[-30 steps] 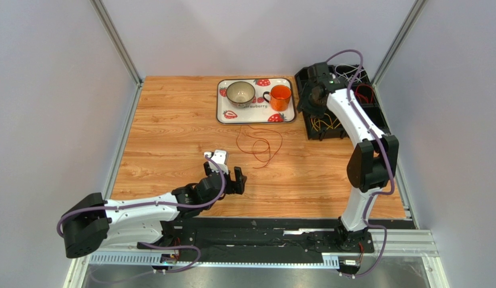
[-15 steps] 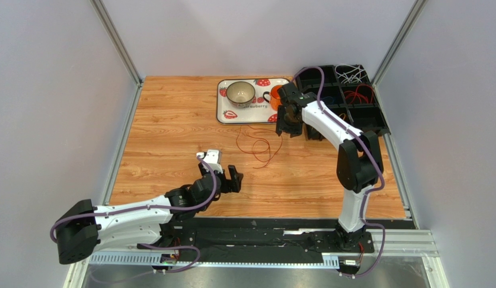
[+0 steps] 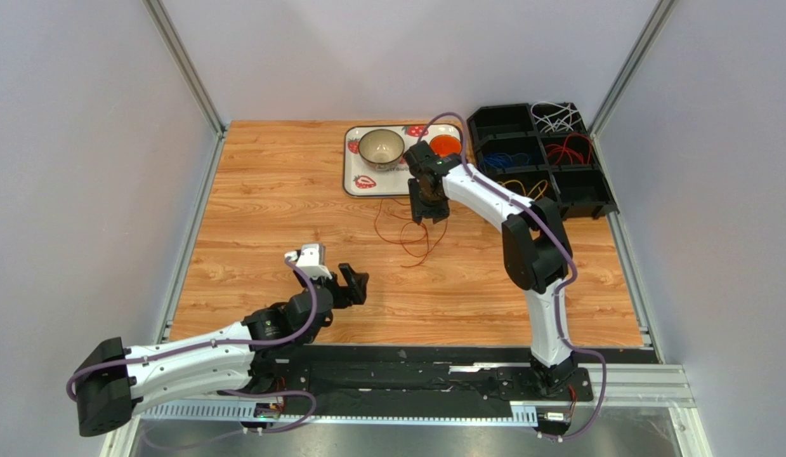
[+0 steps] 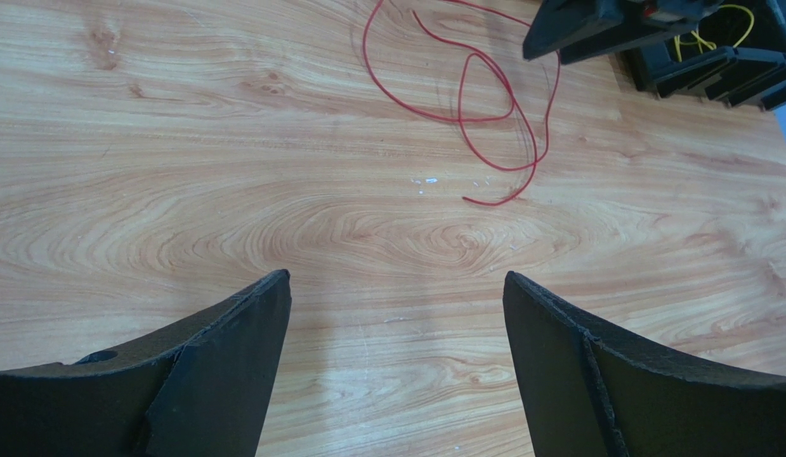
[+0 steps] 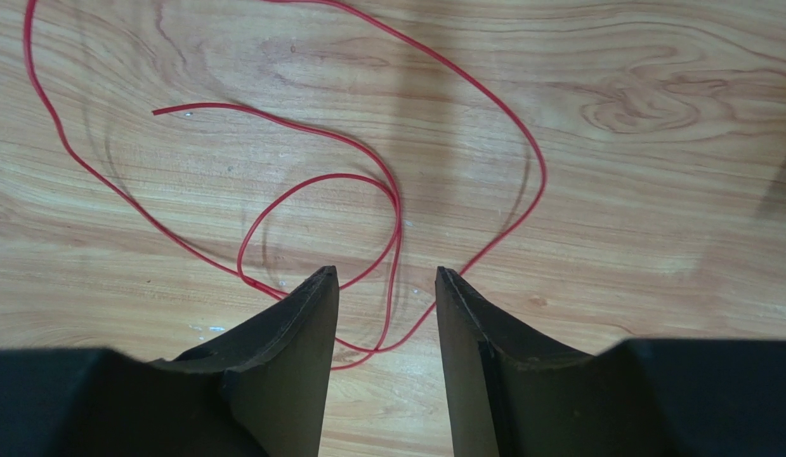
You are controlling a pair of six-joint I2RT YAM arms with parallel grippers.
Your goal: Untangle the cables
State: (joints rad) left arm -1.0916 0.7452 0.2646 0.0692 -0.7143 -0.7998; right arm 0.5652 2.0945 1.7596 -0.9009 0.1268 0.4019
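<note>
A loose red cable (image 3: 413, 233) lies in loops on the wooden table in front of the tray. My right gripper (image 3: 427, 204) hovers over its far end; in the right wrist view the jaws (image 5: 387, 276) are open a narrow gap, with red cable strands (image 5: 396, 205) on the wood below and between them, nothing pinched. My left gripper (image 3: 332, 271) stands wide open low over bare wood, nearer than the cable, which shows ahead of it as the red cable (image 4: 482, 114). Blue cables (image 3: 506, 160), red cables (image 3: 570, 149), white cables (image 3: 557, 116) and yellow cables (image 3: 532, 190) lie in the black bin.
A black compartment bin (image 3: 597, 195) stands at the back right. A strawberry tray (image 3: 354, 181) at the back centre holds a bowl (image 3: 380, 146) and an orange mug (image 3: 446, 145), partly hidden by the right arm. Grey walls close in both sides.
My right arm has swung left from the bin to above the red cable, its jaws narrowing. My left arm has drawn back toward the near left, still wide open.
</note>
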